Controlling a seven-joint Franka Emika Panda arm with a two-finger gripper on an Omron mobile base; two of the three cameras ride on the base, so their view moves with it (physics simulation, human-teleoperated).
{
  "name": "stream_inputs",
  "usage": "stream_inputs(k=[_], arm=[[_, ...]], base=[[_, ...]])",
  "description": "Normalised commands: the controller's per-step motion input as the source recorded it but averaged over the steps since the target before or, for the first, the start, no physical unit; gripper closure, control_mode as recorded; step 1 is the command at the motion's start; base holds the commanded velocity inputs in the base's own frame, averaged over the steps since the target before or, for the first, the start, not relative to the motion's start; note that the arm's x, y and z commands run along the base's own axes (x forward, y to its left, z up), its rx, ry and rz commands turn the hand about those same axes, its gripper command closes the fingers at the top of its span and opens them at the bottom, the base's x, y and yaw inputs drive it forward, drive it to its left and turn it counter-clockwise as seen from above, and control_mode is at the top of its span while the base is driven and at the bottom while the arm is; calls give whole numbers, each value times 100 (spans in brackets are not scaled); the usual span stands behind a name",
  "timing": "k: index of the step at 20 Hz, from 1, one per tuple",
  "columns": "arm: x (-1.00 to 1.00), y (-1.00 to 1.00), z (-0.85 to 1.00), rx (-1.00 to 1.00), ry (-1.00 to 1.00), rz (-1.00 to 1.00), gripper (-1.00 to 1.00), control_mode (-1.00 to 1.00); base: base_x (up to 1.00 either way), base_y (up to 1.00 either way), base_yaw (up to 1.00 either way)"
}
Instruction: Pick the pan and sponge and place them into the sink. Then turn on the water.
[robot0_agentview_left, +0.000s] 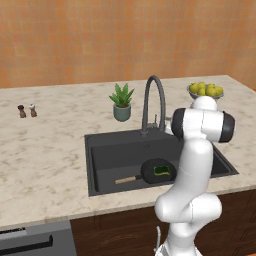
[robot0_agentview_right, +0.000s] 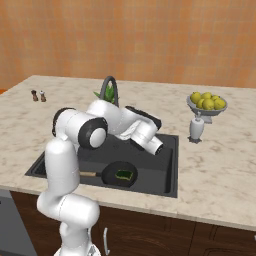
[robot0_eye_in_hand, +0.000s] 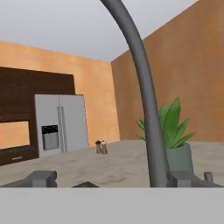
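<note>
Below the jaws, on the sink (robot0_agentview_left: 100, 145) floor, the pan (robot0_agentview_left: 158, 170) already lay with the sponge (robot0_agentview_left: 161, 170) resting inside it, its wooden handle pointing off to the robot's left. Both had been delivered, so only the water remained, and no stream ran from the faucet (robot0_agentview_left: 152, 102).

The jaws (robot0_eye_in_hand: 111, 180) stood wide apart with nothing between them, level with the faucet's base. From the hand view, the dark upright pipe (robot0_eye_in_hand: 148, 113) rose just ahead of them, slightly toward the right-hand finger, with its long axis running straight up. A potted plant (robot0_eye_in_hand: 173, 140) sat just beyond the pipe on the table (robot0_agentview_left: 45, 145), and the salt and pepper shakers (robot0_eye_in_hand: 101, 147) stood well off in the distance.

Judging by this, the next move turned on the small lever beside the pipe's foot (robot0_agentview_left: 161, 121), which lay close in front of the jaws.
</note>
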Motion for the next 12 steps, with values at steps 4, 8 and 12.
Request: stream_inputs(k=[4, 8, 12], arm=[[51, 16, 0, 0, 0, 0, -100, -100], [43, 1, -9, 0, 0, 0, -100, -100], [31, 0, -28, 0, 0, 0, -100, -100]], base=[[0, 0, 0], [0, 0, 0], [0, 0, 0]])
